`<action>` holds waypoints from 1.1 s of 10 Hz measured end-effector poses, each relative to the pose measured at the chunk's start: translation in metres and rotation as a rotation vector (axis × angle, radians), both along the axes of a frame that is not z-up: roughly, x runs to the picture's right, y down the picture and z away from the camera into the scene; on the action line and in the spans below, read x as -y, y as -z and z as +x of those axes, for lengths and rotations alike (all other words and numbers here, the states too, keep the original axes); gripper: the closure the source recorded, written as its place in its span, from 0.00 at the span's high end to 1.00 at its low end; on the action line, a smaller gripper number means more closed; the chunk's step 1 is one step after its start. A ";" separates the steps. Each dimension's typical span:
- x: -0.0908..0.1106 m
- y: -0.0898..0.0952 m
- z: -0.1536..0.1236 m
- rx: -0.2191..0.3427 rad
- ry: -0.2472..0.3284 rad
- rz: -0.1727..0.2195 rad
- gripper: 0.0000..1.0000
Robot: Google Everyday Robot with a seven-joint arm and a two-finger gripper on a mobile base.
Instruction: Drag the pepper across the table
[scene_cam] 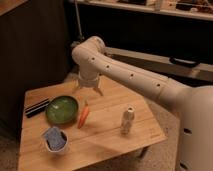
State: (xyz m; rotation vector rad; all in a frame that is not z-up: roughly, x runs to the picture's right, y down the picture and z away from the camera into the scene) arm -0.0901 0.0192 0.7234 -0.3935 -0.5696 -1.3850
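Our hand [89, 91] hovers wide and empty at twelve o'clock of the pepper [83, 116]; we judge dragging across the bench [110, 145] not yet begun.

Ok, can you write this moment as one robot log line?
gripper: open, over table behind pepper | pepper: lying beside green bowl, untouched | drag: not started

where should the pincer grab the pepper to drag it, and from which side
Grip the pepper at its middle, from above, closing across its narrow width: it lies flat on the table, the green bowl close beside it. The pincer hovers open past its far end.
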 end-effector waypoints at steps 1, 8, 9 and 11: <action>-0.010 -0.006 -0.006 0.009 -0.021 -0.011 0.80; -0.066 -0.062 -0.021 -0.041 -0.098 -0.050 0.75; -0.076 -0.073 -0.021 -0.057 -0.092 -0.068 0.64; -0.086 -0.087 -0.022 -0.071 -0.085 -0.098 0.46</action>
